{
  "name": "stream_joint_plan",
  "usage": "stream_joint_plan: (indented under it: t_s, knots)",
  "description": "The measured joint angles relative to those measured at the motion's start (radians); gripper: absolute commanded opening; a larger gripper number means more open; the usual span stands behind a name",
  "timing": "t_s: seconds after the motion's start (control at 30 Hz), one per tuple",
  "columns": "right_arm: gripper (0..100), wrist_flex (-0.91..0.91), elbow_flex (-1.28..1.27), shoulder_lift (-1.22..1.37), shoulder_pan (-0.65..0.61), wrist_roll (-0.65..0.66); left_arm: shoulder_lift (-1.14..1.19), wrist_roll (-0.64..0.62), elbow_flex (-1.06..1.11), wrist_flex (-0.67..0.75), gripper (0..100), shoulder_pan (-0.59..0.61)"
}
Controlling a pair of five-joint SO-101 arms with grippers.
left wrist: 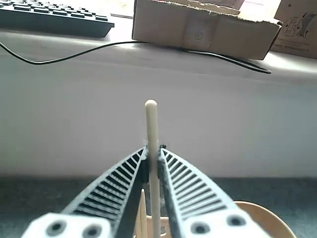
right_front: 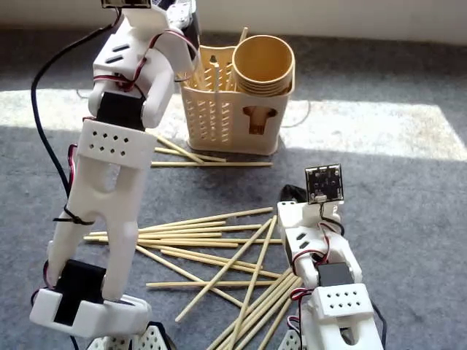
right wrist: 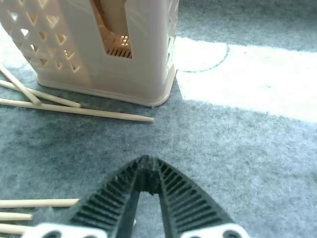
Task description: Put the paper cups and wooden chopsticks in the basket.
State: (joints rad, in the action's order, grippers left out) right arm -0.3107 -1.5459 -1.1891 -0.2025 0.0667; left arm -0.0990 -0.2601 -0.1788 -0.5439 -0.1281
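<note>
1. A stack of cups (right_front: 263, 65) fills the right side of the basket (right_front: 219, 120); a few chopsticks (right_front: 211, 73) stand in its left side.
2. The left gripper (left wrist: 152, 148), above the basket's far-left corner, is clamped on one upright chopstick (left wrist: 151, 119).
3. The right gripper (right wrist: 147, 162), fingers pressed together on nothing, hangs low over the grey carpet (right_front: 408, 219), near-right of the basket.
4. Loose sticks (right_front: 211, 251) lie scattered across the near carpet, with three more by the basket's near-left base.
5. Beyond, a keyboard (left wrist: 54, 17), box (left wrist: 203, 25) and cable (left wrist: 64, 57) sit on a white ledge (left wrist: 148, 59); bare carpet stretches right of the basket.
</note>
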Motion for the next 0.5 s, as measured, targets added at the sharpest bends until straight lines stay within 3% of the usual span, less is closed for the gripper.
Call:
stream_joint_plan:
  t_s: [0.1, 0.5]
  knots:
    - [1.0, 0.0, 0.0, 0.0, 0.0, 0.0, 0.0, 0.0, 0.0, -0.068, 9, 0.0]
    - [1.0, 0.0, 0.0, 0.0, 0.0, 0.0, -0.043, 0.0, 0.0, -0.29, 9, 0.0]
